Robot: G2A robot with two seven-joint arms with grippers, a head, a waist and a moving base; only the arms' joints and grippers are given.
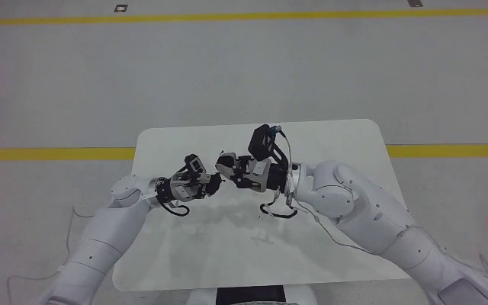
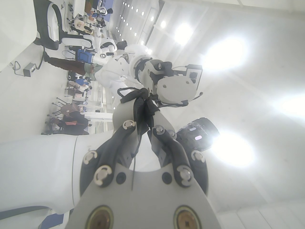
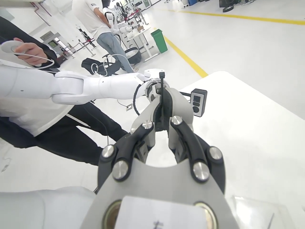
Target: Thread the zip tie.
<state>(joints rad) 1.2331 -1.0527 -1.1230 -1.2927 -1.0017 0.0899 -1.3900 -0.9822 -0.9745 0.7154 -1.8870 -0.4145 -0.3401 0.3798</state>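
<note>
White table (image 1: 343,145), right gripper (image 3: 162,96) pinching zip tie (image 3: 162,78), head jutting beyond, left gripper (image 2: 143,107) clamped on its tail.

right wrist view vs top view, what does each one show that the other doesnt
Right wrist view: the zip tie pinched in the shut right gripper, with its head poking out past the gripper's tip. Top view: the table's full outline, with the left gripper meeting the right one above it. Both: the table and the left arm.
</note>
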